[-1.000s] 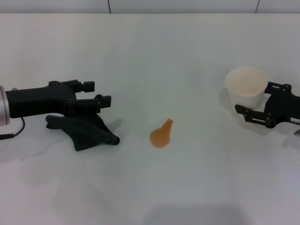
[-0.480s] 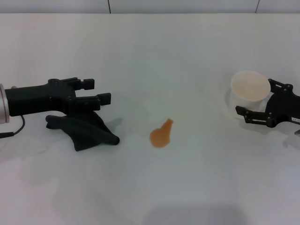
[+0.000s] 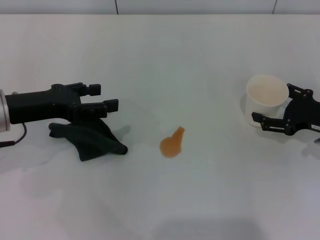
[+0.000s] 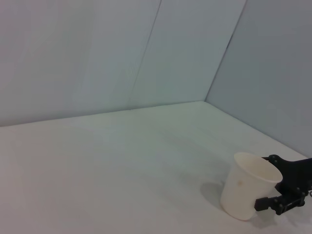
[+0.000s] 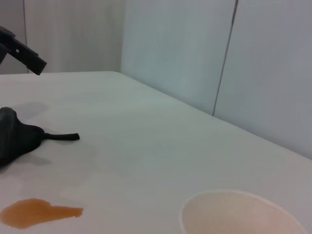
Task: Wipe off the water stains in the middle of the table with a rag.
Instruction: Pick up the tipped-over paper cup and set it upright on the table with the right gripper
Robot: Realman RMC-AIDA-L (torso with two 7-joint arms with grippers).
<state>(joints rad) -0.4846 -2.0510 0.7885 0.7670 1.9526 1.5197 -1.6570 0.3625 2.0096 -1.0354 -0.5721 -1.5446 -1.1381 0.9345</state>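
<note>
Almost nothing has shifted in the last half-second: the white paper cup (image 3: 267, 100) sits where it was at the right of the scene, having slid slightly rightward a moment earlier, and the right gripper (image 3: 281, 111) remains wrapped around its near right side.

Largest first: the wide plain white worktop (image 3: 165, 55) carries everything. On its left, the left gripper (image 3: 106, 99) hangs level just above the far edge of the black, lumpy cloth rag (image 3: 90, 138), its fingers (image 3: 95, 90) spread with a clear gap and holding nothing. The rag lies bundled on the worktop, a short stub pointing right toward the spill. Being soft and light, it should crush and drape rather than resist; the thick central hump looks the surest place to pinch, since the thin stub would likely slip free. The right gripper's fingers (image 3: 266, 121) are spread either side of the cup; whether they press its wall I cannot tell.

Smallest, the translucent orange water stain (image 3: 171, 144) sits mid-worktop, well right of the rag, untouched.
</note>
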